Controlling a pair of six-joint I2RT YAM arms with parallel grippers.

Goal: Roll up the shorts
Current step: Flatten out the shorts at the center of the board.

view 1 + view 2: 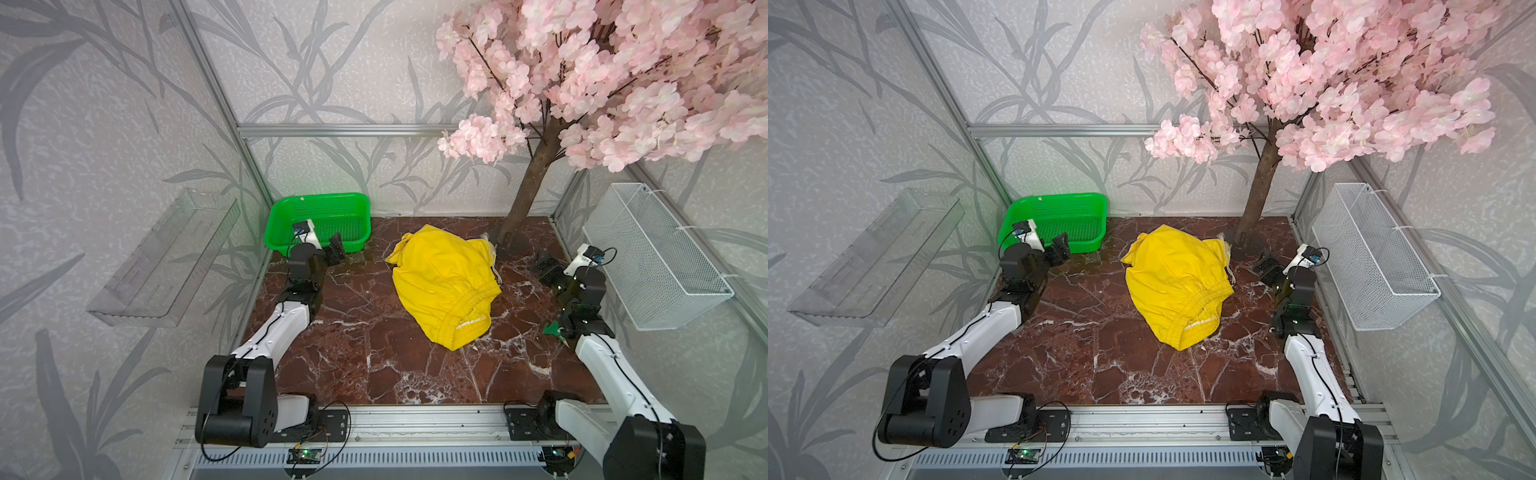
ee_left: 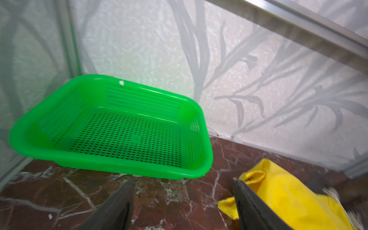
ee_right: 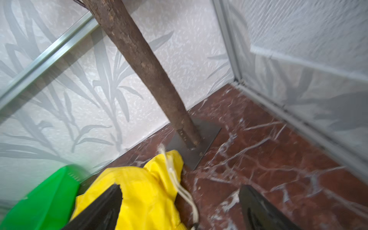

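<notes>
Shorts (image 1: 440, 286) lie mid-counter (image 1: 353, 365), long axis back to front, waistband frontward. Arms extend high on either side; left tool (image 1: 337, 249) and right tool (image 1: 545, 266), jaws apart, hold nothing.

Had both arms stretched forward from the near rail, elbows bent, forearms white, wrists black. Held the left tool (image 1: 337, 249) high above the desk, jaws apart, nothing between the dark fingers (image 2: 117, 205). Held the right tool (image 1: 547, 267) high at the opposite side, jaws likewise wide and empty, wrist turned inward toward the middle.
</notes>
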